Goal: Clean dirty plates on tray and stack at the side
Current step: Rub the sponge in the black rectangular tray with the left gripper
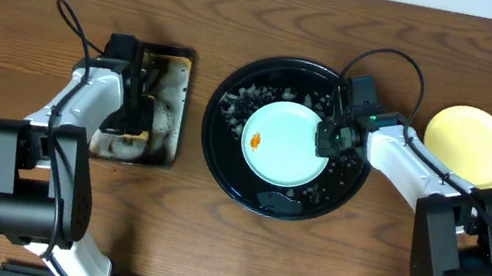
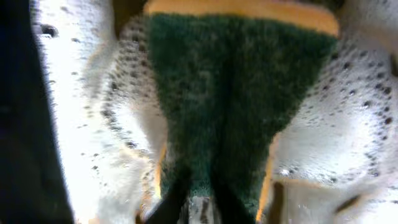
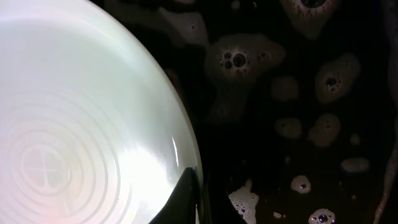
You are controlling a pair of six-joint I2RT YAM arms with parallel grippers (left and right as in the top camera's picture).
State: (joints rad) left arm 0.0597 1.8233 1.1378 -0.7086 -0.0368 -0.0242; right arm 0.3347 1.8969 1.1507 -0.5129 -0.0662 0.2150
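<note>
A pale blue-green plate (image 1: 289, 151) with a small orange smear (image 1: 256, 141) lies in the round black tray (image 1: 220, 159), whose floor carries patches of foam. My right gripper (image 1: 332, 138) is shut on this plate's right rim. In the right wrist view the dark fingertips (image 3: 186, 199) pinch the edge of the plate (image 3: 81, 124) over the wet tray (image 3: 280, 180). A pale yellow plate (image 1: 468, 145) rests on the table to the right. My left gripper (image 2: 200, 202) is shut on the green-and-yellow sponge (image 2: 236, 93), which narrows where it is squeezed.
The small rectangular black tray (image 1: 177, 106) at the left holds white foam (image 2: 81, 93) around the sponge, with my left gripper (image 1: 135, 103) down inside it. Bare wooden table (image 1: 207, 243) lies in front of both trays.
</note>
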